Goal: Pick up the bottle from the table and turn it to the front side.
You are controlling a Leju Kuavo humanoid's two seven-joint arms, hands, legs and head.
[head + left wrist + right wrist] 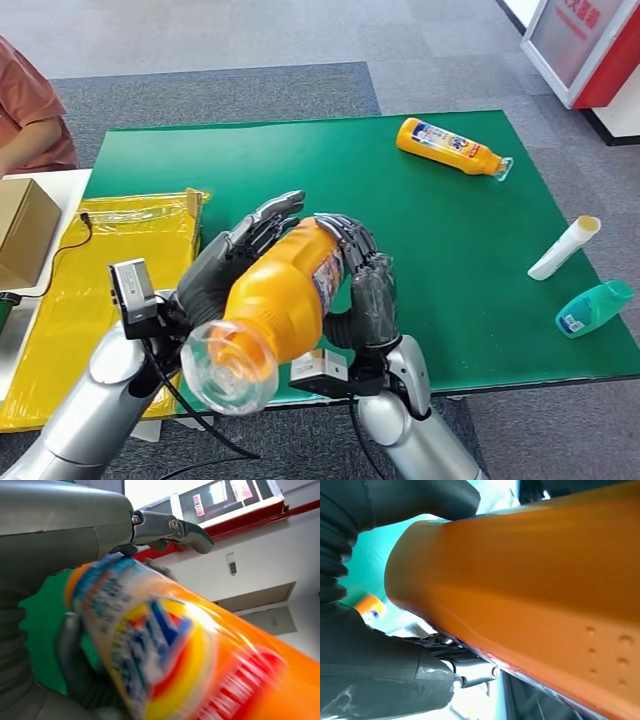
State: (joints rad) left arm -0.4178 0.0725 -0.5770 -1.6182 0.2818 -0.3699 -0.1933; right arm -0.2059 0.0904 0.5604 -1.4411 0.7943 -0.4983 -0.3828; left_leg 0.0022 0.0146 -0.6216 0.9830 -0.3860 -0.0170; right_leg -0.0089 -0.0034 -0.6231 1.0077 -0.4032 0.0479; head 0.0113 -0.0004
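Orange bottle (pixel 279 300) sits between both robot hands off the table (pixel 453 250), long axis toward camera; left robot hand (pixel 226 265) is open beside it and only right robot hand (pixel 370 290) grips it.

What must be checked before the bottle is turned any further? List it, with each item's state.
1. Orange bottle off the green table: ok, held up in the right hand.
2. Left hand on the bottle: no, fingers open beside it.
3. Right hand on the bottle: ok, fingers wrap its other side.
4. Label facing front: cannot tell; a label edge shows in the head view, and the left wrist view is blurred.
5. Grip firmness: cannot tell.
6. Second orange bottle out of the way: ok, lying at the table's far side.
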